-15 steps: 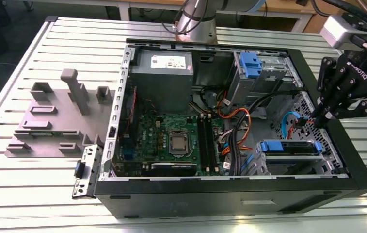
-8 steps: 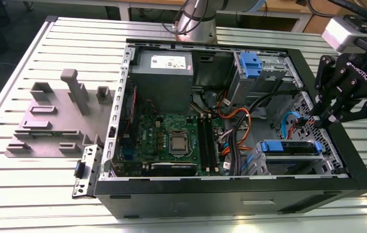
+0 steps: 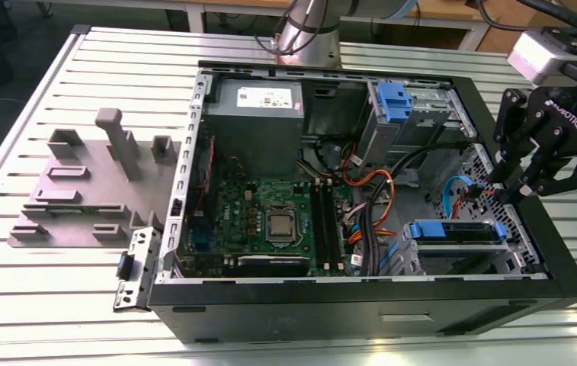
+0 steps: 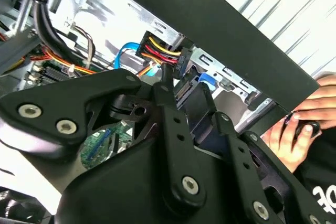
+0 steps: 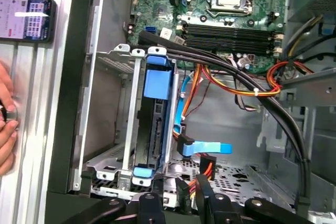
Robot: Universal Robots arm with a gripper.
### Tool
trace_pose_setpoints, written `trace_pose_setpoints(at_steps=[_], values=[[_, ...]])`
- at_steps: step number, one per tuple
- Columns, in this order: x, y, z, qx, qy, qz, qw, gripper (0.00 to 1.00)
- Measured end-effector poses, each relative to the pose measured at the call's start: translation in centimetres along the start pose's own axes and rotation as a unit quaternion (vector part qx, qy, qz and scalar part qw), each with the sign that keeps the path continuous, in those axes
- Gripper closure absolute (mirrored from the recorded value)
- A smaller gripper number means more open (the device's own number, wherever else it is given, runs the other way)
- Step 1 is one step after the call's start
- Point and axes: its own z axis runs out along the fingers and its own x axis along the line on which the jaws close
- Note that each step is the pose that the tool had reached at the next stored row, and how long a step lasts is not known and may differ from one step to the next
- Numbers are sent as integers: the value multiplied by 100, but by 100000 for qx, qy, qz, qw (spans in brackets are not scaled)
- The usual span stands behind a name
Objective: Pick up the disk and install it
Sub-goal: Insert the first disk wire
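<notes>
One pincer (image 3: 517, 191) is open by a cable connector (image 4: 181, 90) near the bay-mounted disk (image 5: 156, 124).

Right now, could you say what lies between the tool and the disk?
In the first wrist view, a blue cable and a wired black plug lie between tool and disk.

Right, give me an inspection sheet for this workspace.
Surface: slatted metal table, carrying an open PC case.
Job's things: disk sits in the drive cage, blue bracket around it.
Clutter: grey fixture on the table, at the exterior view's left of the case; phone.
Grippers: hand over the case's edge near the cage.
Cables: blue cable and coloured wires loose inside the case.
Surroundings: person's fingers on the table beside the case.
</notes>
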Motion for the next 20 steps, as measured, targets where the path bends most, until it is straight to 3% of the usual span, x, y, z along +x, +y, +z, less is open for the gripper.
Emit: trace_pose_setpoints(at_steps=[2,3,10,11,14,15,16,20], values=[[-14,-3,18,-43,599,-98,99998,63],[-25,-4,29,-49,717,-173,99997,63],[-102,-17,87,3,841,-741,99994,63],[-110,-19,91,-36,1215,-748,99990,63],[-126,-25,94,-268,3511,-683,99936,63],[-135,-27,94,-311,3967,-671,99919,63],[-146,-31,95,-328,4124,-670,99912,63],[-169,-49,97,-333,4155,-699,99911,64]])
